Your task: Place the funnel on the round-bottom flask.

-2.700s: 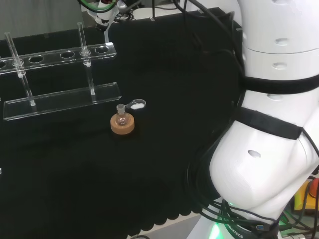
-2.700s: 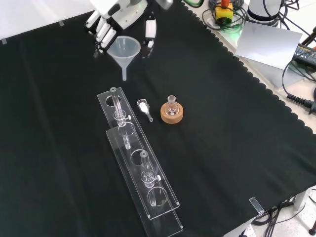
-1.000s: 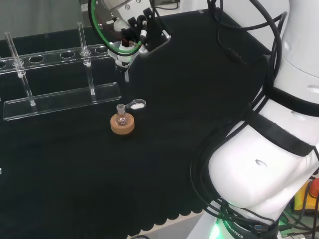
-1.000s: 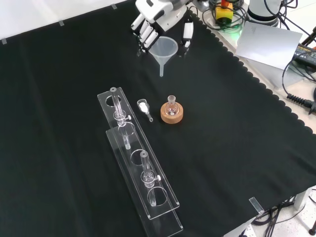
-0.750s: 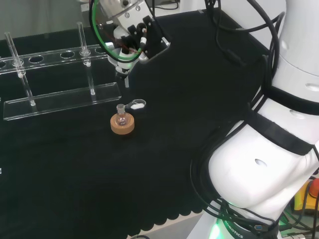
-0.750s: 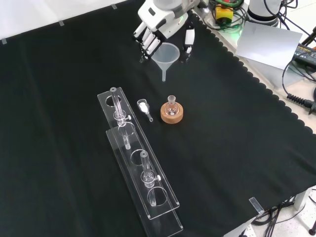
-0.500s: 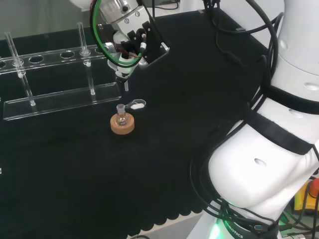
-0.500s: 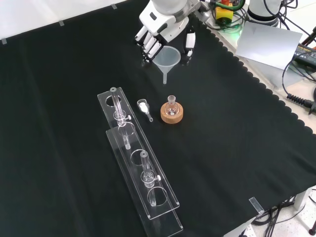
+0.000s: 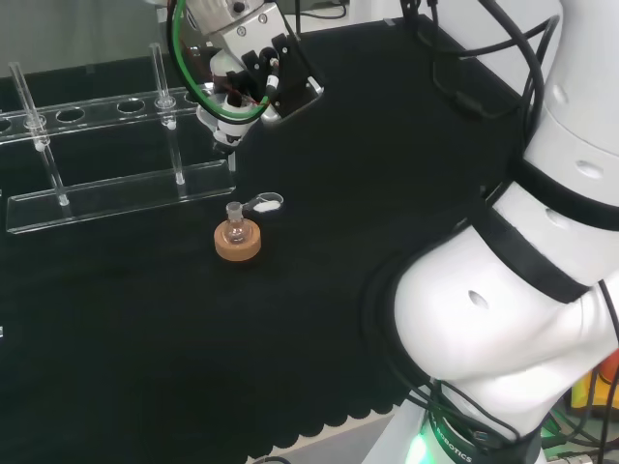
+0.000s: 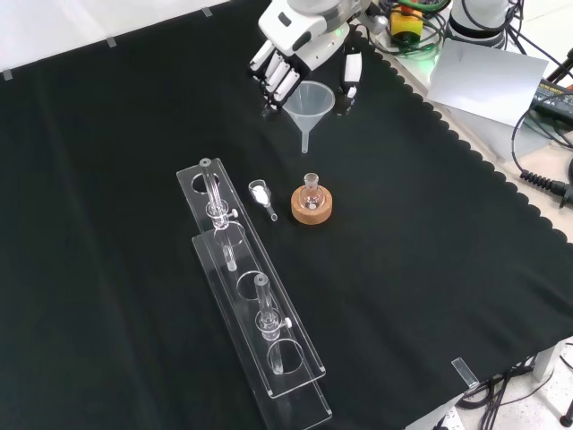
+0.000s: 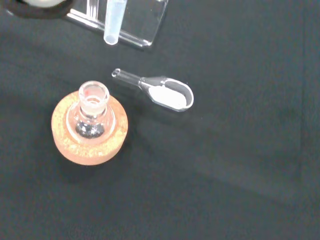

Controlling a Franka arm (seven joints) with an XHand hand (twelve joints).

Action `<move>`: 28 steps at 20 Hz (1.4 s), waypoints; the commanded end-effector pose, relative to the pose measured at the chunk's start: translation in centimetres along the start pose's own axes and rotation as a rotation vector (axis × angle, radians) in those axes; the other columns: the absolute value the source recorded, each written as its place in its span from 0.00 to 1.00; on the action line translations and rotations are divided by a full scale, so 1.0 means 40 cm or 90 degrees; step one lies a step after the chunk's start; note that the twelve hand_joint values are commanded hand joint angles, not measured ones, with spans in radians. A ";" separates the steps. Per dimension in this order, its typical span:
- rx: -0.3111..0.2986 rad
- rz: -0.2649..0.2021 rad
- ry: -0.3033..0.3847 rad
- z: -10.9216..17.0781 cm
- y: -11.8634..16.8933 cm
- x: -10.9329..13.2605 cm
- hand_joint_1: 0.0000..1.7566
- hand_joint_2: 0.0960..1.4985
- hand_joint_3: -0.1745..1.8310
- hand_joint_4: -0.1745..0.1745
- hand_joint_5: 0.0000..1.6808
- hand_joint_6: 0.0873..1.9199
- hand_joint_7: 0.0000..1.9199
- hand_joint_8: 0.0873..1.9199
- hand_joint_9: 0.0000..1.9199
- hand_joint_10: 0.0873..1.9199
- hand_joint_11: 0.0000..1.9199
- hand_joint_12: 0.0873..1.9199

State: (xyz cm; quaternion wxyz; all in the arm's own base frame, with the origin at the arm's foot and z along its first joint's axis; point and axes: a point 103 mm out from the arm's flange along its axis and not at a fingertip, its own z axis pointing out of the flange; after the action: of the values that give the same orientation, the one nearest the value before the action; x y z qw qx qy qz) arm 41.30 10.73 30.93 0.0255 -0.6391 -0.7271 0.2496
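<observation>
While the hand grips the funnel by its cone, spout pointing straight down, the round-bottom flask sits upright in its cork ring on the worktop, below the spout tip and slightly nearer the front camera.

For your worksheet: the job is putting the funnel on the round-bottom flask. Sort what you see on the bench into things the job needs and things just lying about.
Needed:
- funnel, held in the hand
- round-bottom flask
- cork ring under it

Lying about:
- clear rack with tubes
- small scoop beside the flask
</observation>
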 end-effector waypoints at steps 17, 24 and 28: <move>0.027 0.001 -0.035 0.098 0.047 0.039 0.41 0.46 0.33 0.38 0.31 0.00 0.25 0.32 0.35 0.25 0.13 0.70; 0.029 -0.007 -0.044 0.109 0.055 0.043 0.41 0.46 0.33 0.38 0.31 0.00 0.25 0.32 0.35 0.25 0.13 0.70; 0.029 -0.004 -0.042 0.115 0.058 0.039 0.41 0.46 0.33 0.38 0.32 0.00 0.25 0.32 0.35 0.25 0.13 0.70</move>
State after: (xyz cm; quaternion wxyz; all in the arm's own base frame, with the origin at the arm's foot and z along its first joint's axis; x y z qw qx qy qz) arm 41.34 11.40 26.40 0.0178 -0.6257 -0.7266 0.2834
